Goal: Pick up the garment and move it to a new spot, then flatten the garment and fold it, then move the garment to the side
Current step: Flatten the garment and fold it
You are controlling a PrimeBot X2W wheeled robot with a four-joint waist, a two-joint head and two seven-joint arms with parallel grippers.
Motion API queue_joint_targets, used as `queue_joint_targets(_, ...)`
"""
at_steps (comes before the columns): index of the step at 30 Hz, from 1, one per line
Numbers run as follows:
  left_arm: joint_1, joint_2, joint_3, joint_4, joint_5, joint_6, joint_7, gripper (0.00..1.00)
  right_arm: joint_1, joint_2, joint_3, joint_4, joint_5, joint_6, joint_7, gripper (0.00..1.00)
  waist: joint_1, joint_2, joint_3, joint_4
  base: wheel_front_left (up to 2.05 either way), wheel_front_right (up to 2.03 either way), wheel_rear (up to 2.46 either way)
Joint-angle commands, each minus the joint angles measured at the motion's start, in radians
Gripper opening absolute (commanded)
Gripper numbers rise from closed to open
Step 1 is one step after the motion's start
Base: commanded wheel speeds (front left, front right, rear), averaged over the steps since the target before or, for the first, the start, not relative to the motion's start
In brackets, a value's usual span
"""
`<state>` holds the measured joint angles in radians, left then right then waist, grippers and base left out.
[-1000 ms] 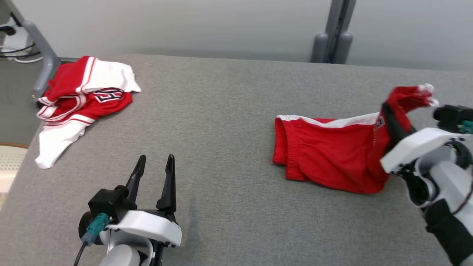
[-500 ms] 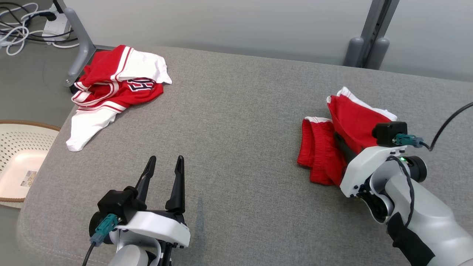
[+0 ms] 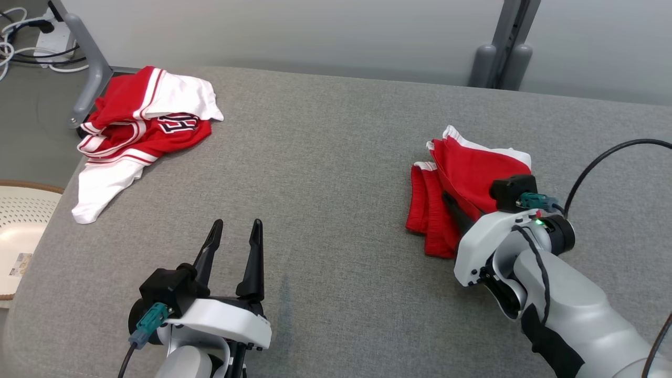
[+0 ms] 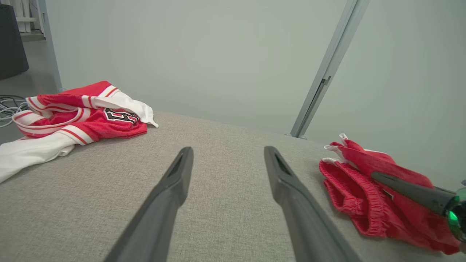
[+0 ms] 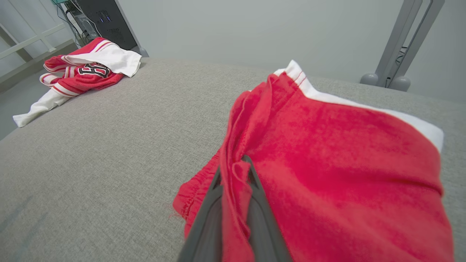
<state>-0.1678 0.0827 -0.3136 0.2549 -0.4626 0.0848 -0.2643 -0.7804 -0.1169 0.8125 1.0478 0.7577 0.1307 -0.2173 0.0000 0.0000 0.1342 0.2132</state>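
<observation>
The garment (image 3: 472, 168) is a pair of red shorts with white trim, lying doubled over on the right of the grey table (image 3: 325, 184). My right gripper (image 3: 449, 199) is shut on a fold of its red cloth, low over the pile. In the right wrist view the cloth (image 5: 327, 163) is pinched between the two dark fingers (image 5: 213, 203) and drapes to the right. The left wrist view has the shorts (image 4: 349, 189) at its right. My left gripper (image 3: 236, 226) stands open and empty near the front left, well apart from the shorts (image 4: 228, 151).
A red and white jersey (image 3: 142, 126) lies crumpled at the table's far left corner. A cream basket (image 3: 21, 231) sits on the floor beyond the left edge, with cables (image 3: 21, 37) behind it. Grey posts (image 3: 499, 47) stand behind the table.
My right gripper has carried the shorts' right end leftward over the rest, so the shorts now lie doubled. The head camera has shifted. The left gripper has stayed put.
</observation>
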Motion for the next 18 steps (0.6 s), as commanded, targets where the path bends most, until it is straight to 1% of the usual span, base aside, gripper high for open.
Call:
queue_joint_targets(1,-0.010,0.001,0.006,0.002,0.008,-0.005,0.000,1.00,-0.014,0.007,0.004,0.010,-0.014,0.000,-0.016,0.00,0.0000,0.0000,0.003,-0.005,0.00,0.00,0.00)
queue_joint_targets(2,-0.012,-0.001,0.009,0.003,0.011,-0.006,0.000,1.00,-0.019,0.011,0.008,0.017,-0.024,0.000,-0.021,0.05,0.0000,0.0000,0.004,-0.008,0.00,0.00,0.00)
queue_joint_targets(4,-0.015,-0.004,0.013,0.005,0.017,-0.011,0.000,1.00,-0.027,0.017,0.017,0.028,-0.048,0.000,-0.032,0.36,0.0000,0.0000,0.007,-0.012,0.00,0.00,0.00)
queue_joint_targets(5,-0.016,-0.005,0.015,0.006,0.019,-0.013,0.000,1.00,-0.031,0.021,0.021,0.031,-0.060,0.000,-0.035,0.45,0.0000,0.0000,0.009,-0.013,0.00,0.00,0.00)
queue_joint_targets(7,-0.016,-0.007,0.020,0.008,0.019,-0.014,0.000,1.00,-0.035,0.030,0.027,0.036,-0.078,0.000,-0.043,0.84,0.0000,0.0000,0.011,-0.016,0.00,0.00,0.00)
queue_joint_targets(8,-0.016,-0.008,0.021,0.009,0.021,-0.015,0.000,1.00,-0.037,0.033,0.029,0.038,-0.089,0.000,-0.043,1.00,0.0000,0.0000,0.012,-0.017,0.00,0.00,0.00)
queue_joint_targets(13,-0.020,-0.013,0.027,0.013,0.026,-0.021,0.000,1.00,-0.041,0.042,0.033,0.034,-0.130,0.000,-0.051,1.00,0.0000,0.0000,0.016,-0.021,0.00,0.00,0.00)
queue_joint_targets(18,-0.021,-0.015,0.036,0.014,0.031,-0.023,0.000,1.00,-0.008,0.040,-0.024,-0.049,-0.171,0.000,-0.050,1.00,0.0000,0.0000,0.017,-0.030,0.00,0.00,0.00)
